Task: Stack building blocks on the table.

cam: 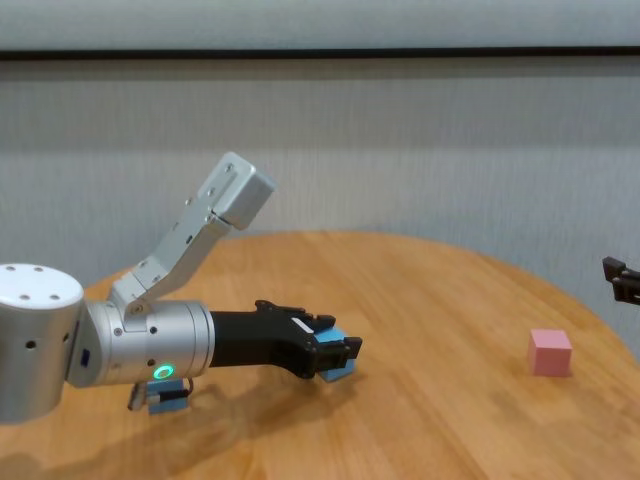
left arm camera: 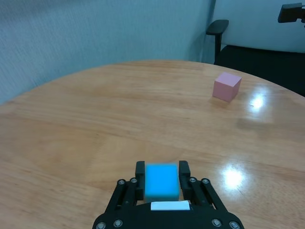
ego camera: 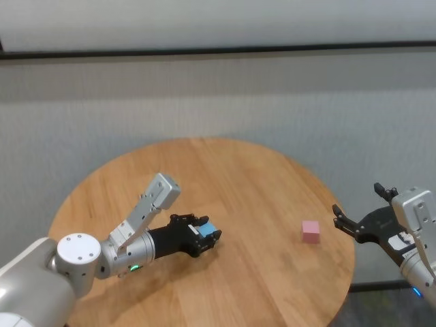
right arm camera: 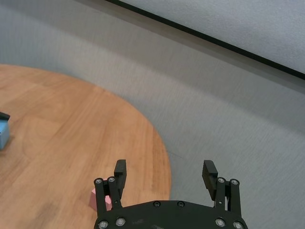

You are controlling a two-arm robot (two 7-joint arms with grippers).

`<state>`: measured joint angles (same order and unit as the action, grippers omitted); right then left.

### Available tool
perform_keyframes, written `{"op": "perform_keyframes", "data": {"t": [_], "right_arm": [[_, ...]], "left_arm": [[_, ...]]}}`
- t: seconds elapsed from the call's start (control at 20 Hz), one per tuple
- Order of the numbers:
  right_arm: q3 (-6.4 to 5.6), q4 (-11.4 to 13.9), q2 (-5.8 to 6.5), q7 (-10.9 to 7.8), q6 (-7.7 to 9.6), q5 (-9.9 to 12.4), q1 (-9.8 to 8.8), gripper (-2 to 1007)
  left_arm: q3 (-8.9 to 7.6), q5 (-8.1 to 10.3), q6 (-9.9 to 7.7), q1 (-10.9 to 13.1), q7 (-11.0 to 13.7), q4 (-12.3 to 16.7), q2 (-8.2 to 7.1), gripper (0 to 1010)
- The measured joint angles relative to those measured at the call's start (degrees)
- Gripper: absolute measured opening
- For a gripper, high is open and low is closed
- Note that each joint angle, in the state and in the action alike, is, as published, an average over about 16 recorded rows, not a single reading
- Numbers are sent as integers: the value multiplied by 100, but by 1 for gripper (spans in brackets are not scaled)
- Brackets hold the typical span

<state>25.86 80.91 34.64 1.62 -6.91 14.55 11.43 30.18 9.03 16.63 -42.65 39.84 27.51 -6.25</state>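
My left gripper (ego camera: 210, 233) is shut on a light blue block (ego camera: 208, 228), low over the middle of the round wooden table (ego camera: 238, 170). The left wrist view shows the block (left arm camera: 162, 182) between both fingers. A second light blue block (cam: 168, 396) lies on the table under my left forearm. The pale pink block (ego camera: 310, 231) stands alone on the table's right side, and also shows in the left wrist view (left arm camera: 227, 86). My right gripper (ego camera: 358, 204) is open and empty, hovering just off the table's right edge, right of the pink block (right arm camera: 106, 201).
A grey wall runs behind the table. A dark office chair (left arm camera: 217, 29) stands beyond the table's right side. The table's right edge (ego camera: 351, 252) passes close below my right gripper.
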Motion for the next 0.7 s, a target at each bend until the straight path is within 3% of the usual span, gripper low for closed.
{"op": "perform_keyframes", "data": {"t": [0.3,0.7], "right_arm": [[0,0,0,0,0,0,0,1005],[0,0,0,0,0,0,0,1005]], "left_arm": [[-97,6,-139,131,25,351,-108,649],[-299,211,-486,590,33,1481,-530,885]]}}
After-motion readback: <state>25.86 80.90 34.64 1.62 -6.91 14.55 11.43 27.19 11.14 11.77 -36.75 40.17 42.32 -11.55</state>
